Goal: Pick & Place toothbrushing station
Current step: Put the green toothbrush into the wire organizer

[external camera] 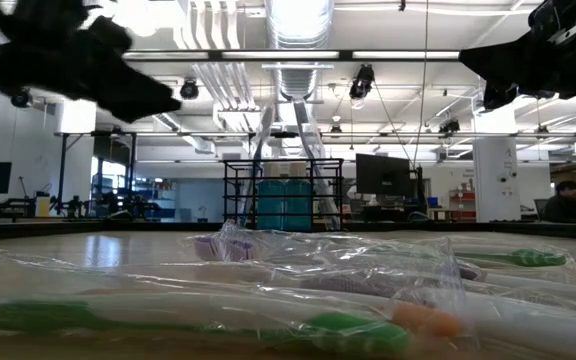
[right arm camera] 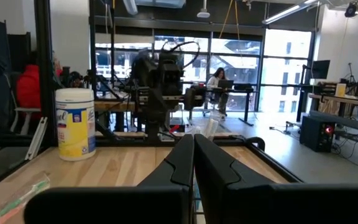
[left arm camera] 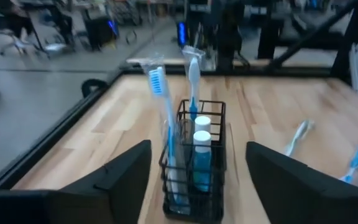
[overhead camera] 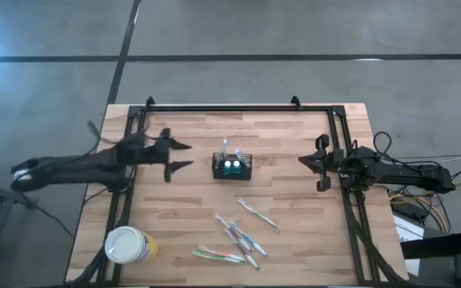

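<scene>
Black wire-mesh caddy [left arm camera: 193, 163] with upright toothbrushes [left arm camera: 164, 118], blue bottles [left arm camera: 201, 158].

Several wrapped toothbrushes [overhead camera: 237, 234] are lying scattered on the wooden table [overhead camera: 174, 216], toward five to six o'clock of its centre, overlapping one another in places. A yellow wipes canister [overhead camera: 128, 245] with a white lid is standing near the table's seven o'clock corner. A person [right arm camera: 217, 81] is sitting at a desk far behind.
</scene>
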### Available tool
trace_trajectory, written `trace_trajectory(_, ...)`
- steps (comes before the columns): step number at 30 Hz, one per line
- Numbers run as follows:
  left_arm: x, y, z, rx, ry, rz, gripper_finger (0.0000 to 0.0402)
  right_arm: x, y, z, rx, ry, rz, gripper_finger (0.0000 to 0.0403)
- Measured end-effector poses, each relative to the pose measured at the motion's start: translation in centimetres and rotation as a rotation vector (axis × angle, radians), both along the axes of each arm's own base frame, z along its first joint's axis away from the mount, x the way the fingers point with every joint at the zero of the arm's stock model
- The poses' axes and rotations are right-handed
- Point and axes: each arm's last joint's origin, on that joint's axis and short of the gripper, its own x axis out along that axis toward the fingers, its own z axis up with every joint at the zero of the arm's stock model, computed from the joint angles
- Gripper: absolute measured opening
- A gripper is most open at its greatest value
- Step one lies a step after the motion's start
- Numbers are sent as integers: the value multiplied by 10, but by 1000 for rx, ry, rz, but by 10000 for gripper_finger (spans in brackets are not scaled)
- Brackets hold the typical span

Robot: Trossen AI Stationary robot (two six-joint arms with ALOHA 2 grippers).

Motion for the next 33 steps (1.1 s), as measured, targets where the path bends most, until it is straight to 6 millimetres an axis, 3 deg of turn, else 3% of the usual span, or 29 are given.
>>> trace_trajectory(4,-22,-7,-20,-38,-71,17,187,0,0,0,-6,5,-1,8)
trace_trajectory(9,-35,-12,-33,-32,-143,-11,43,3,0,-4,-1,39,-1,8)
trace_trajectory(11,-38,-13,-35,-21,-166,-14,14,5,-1,-5,1,58,-2,8)
trace_trajectory(20,-43,-13,-49,18,-81,25,6,10,-2,-10,16,109,-19,8)
trace_trajectory(29,-44,-13,-48,-1,-77,32,6,13,-2,-5,129,118,-11,8)
trace_trajectory(33,-44,-13,-47,-10,-79,32,16,19,-1,0,201,242,6,8)
